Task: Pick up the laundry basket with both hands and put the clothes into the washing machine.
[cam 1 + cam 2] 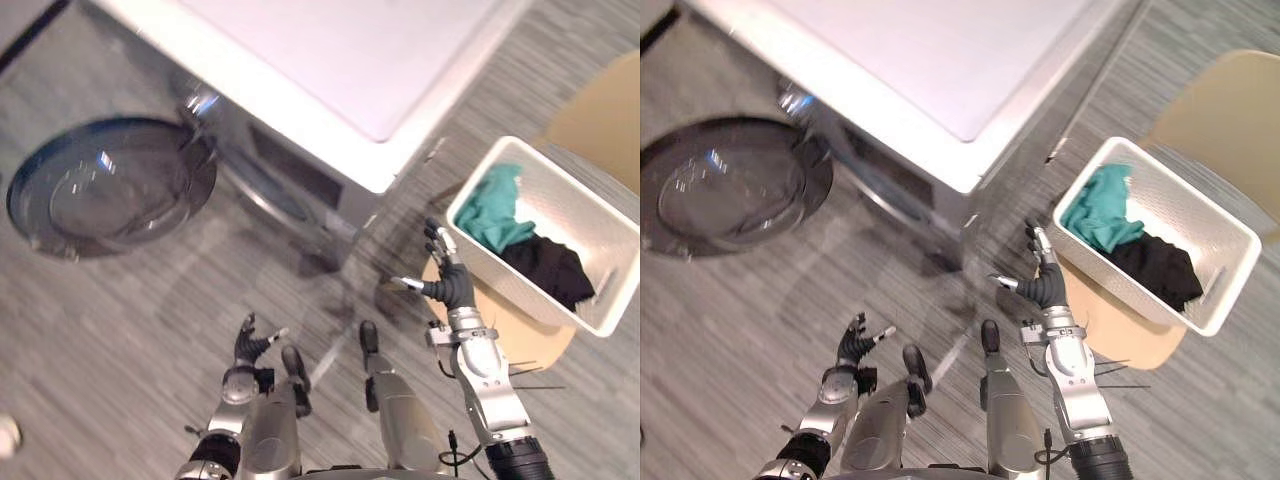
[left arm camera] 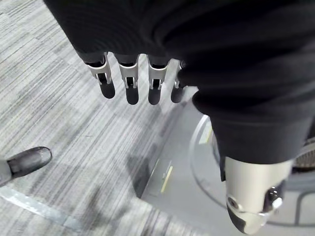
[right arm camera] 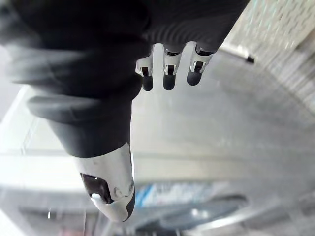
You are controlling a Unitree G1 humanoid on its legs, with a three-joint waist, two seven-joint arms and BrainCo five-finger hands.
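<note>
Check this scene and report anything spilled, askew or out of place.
Nothing stands out. The laundry basket sits upright on the tan chair, the teal cloth and black cloth inside it, none spilled. The door of the washing machine stands wide open. The right hand and left hand are open, empty.

- No text, number or sign can be read.
- A small pale label (image 2: 166,178) on the washing machine (image 1: 330,60) front is too small to read.

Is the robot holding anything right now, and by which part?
Nothing is held. The left hand and the right hand are both open and empty; the right hand is raised next to the laundry basket, not gripping it.
</note>
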